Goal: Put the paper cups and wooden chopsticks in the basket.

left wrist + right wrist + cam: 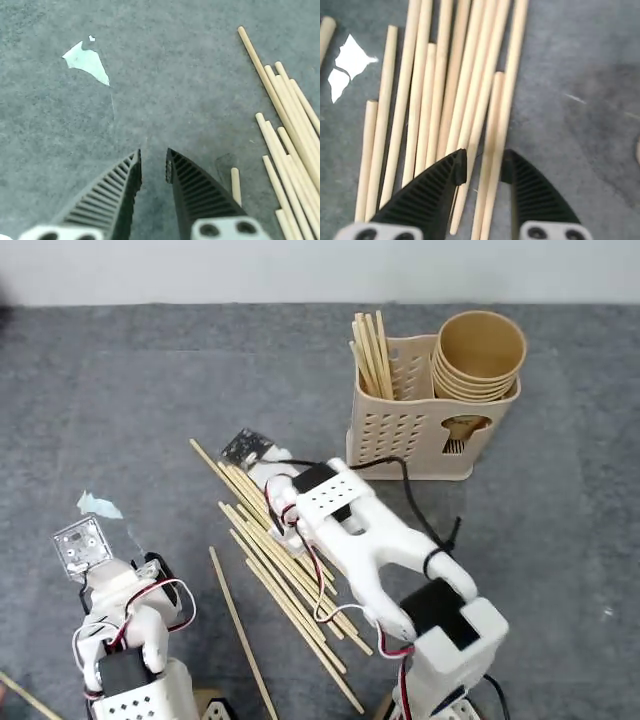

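Observation:
The beige basket stands at the back right. Several wooden chopsticks stand in its left compartment and stacked paper cups fill its right one. A pile of chopsticks lies on the grey mat mid-table. My right gripper is low over that pile, open, its tips straddling one or two sticks. The left gripper hovers over bare mat near the front left, open by a narrow gap and holding nothing. The pile's ends lie off to one side of it.
One loose chopstick lies apart between the two arms, and another pokes in at the front left corner. A torn pale paper scrap lies on the mat ahead of the left arm.

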### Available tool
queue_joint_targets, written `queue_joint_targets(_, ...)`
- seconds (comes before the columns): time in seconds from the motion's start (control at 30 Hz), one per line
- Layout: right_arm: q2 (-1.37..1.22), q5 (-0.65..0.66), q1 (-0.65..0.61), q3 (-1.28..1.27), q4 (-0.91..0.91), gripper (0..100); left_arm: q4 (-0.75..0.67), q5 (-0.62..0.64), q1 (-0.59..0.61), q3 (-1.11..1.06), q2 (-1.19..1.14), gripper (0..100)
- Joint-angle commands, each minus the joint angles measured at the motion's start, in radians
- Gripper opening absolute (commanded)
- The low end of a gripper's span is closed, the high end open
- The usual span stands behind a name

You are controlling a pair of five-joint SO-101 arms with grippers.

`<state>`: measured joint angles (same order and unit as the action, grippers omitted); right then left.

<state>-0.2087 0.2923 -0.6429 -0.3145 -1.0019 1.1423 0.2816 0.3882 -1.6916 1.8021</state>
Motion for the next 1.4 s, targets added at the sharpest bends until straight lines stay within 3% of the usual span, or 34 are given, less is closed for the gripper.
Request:
queue_joint_targets(0.0, -0.018, 0.012, -0.01, 0.046, 0.048, 16.6, -0.018, -0.003, 0.003, 0.007, 0.008, 8)
queue_joint_targets(0.27, -0.12, 0.012, -0.007, 0.121, 0.016, 16.4, -0.018, -0.003, 0.003, 0.007, 0.008, 8)
queue_joint_targets(0.43, -0.228, 0.012, -0.01, 0.265, -0.097, 0.3, -0.018, -0.003, 0.003, 0.007, 0.008, 8)
queue_joint_targets(0.6, -0.297, 0.012, -0.005, 0.359, -0.17, 0.9, -0.018, -0.003, 0.003, 0.007, 0.008, 8)
queue_joint_targets(1.37, -0.183, 0.055, 0.087, 0.315, -0.186, 1.0, -0.018, -0.003, 0.003, 0.007, 0.008, 8)
